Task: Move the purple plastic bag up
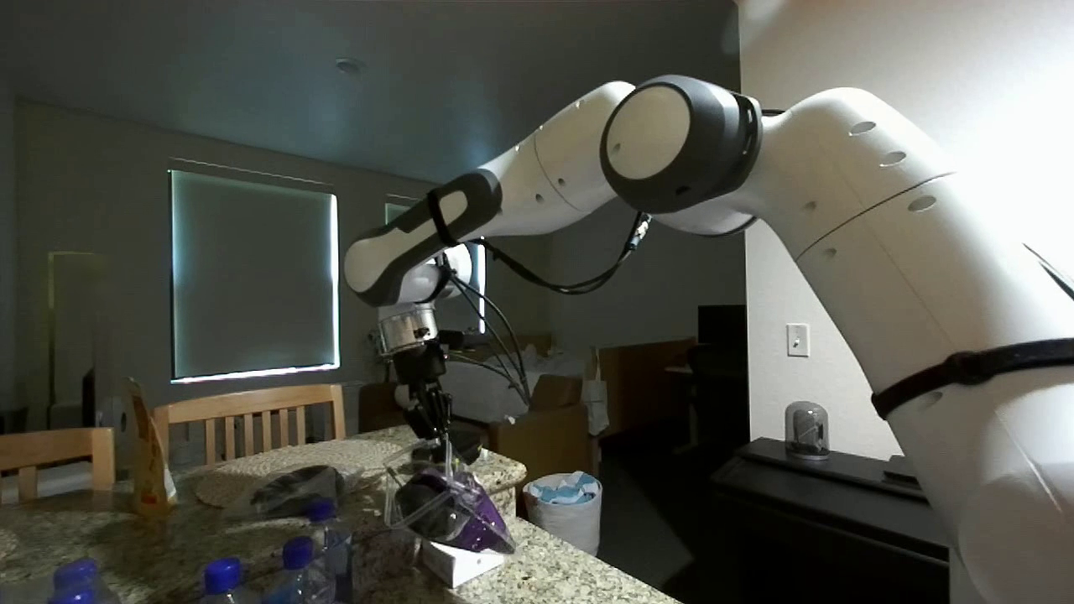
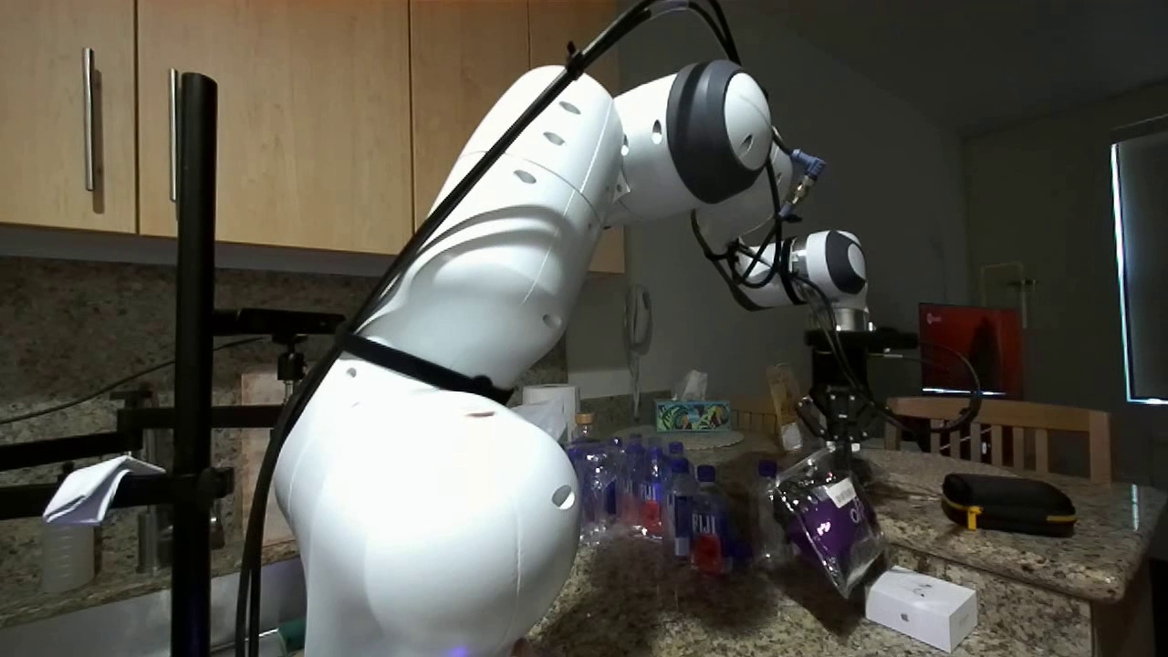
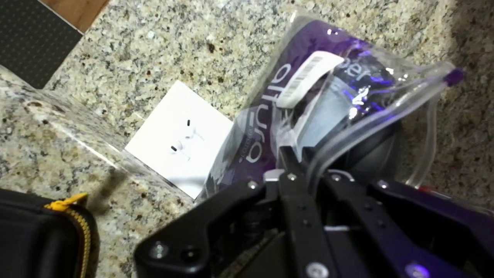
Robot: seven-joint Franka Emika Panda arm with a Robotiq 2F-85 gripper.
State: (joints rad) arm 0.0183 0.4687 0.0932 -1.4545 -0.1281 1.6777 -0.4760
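Observation:
The purple plastic bag (image 1: 487, 520), glossy with clear edges, hangs tilted below my gripper (image 1: 443, 438) over the granite counter. In the wrist view, white lettering and a barcode label show on the bag (image 3: 266, 116), and its clear zip edge runs between my fingers. My gripper (image 3: 298, 154) is shut on that upper edge. An exterior view also has the bag (image 2: 835, 520) dangling under the gripper (image 2: 841, 445), its low corner close to a white box. Whether that corner touches the box or the counter, I cannot tell.
The small white box (image 3: 181, 143) lies beside and partly under the bag in the wrist view. A black case (image 2: 1008, 502) with a yellow zip sits on the raised counter. Several blue-capped bottles (image 2: 703, 520) stand nearby. The counter edge (image 1: 587, 558) runs close to the bag.

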